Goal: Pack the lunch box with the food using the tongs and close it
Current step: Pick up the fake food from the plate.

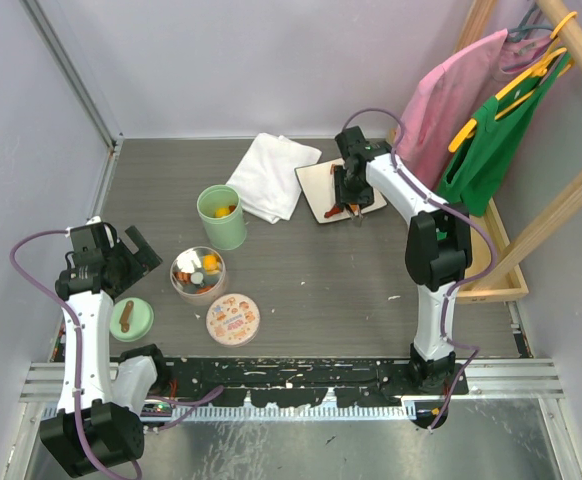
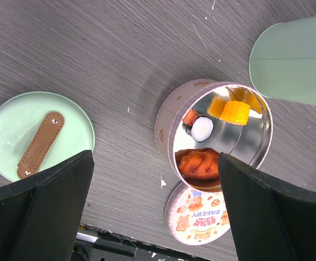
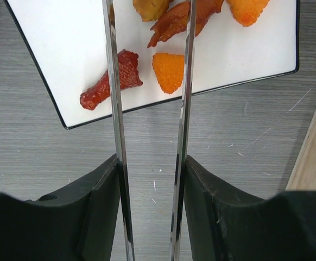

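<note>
tongs: clamped between right gripper pads; arms apart, tips out of view, any catch untellable
food: on white plate, beneath tong arms, likely pickup target
left gripper: jaws wide, left of part-filled lunch box

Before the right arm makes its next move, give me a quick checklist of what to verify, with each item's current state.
1. Right gripper gripping the tongs: ok.
2. Tong arms over the plate: ok.
3. Tong tips closed on food: cannot tell, tips out of frame.
4. Round tin uncovered: ok.
5. Left gripper open and empty: ok.
</note>
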Available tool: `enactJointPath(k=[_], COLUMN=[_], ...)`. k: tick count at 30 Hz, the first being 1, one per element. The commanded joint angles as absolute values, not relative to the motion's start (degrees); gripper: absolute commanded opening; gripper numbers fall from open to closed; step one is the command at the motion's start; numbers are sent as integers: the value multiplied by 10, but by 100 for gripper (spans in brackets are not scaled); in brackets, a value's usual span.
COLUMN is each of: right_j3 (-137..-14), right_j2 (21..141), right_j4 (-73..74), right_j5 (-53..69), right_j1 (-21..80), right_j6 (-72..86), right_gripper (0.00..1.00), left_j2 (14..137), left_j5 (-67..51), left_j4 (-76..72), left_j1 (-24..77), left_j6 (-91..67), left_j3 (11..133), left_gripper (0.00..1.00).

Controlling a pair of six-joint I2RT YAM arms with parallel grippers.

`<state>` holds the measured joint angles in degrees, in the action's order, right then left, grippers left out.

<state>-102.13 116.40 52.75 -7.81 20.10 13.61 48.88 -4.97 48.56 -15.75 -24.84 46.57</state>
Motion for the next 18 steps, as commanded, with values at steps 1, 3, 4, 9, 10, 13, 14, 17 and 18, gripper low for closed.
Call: enactJointPath(k=[1, 3, 4, 9, 10, 13, 14, 17, 18], right_j3=[-1046, -1037, -1036, -1052, -1056, -1076, -1080, -1087, -1092], right_j2=[1153, 1147, 1145, 1149, 1153, 1168, 1172, 1179, 1182], right_j4=[552, 552, 554, 563, 564, 583, 585, 588, 594], right_j5=[-86, -90, -94, -116, -114, -115, -116, -120, -120], right_j1=[208, 209, 210, 211, 210, 213, 216, 223, 225], right_j6=[115, 111, 111, 111, 111, 108, 106, 104, 102], right_gripper=[50, 50, 50, 50, 50, 48, 48, 48, 48], left_j2=[484, 484, 484, 484, 484, 483, 483, 483, 483], left_j5=[-59, -59, -59, -60, -60, -60, -60, -60, -60], left_j4=[462, 462, 462, 462, 462, 462, 462, 462, 462], left_j1=[-155, -155, -155, -155, -156, -155, -155, -155, -156], left_j6=[-246, -246, -247, -247, -246, -246, -246, -246, -246], left_j3=[467, 466, 466, 467, 467, 467, 467, 467, 467], left_gripper=[98, 98, 98, 98, 98, 98, 98, 98, 98])
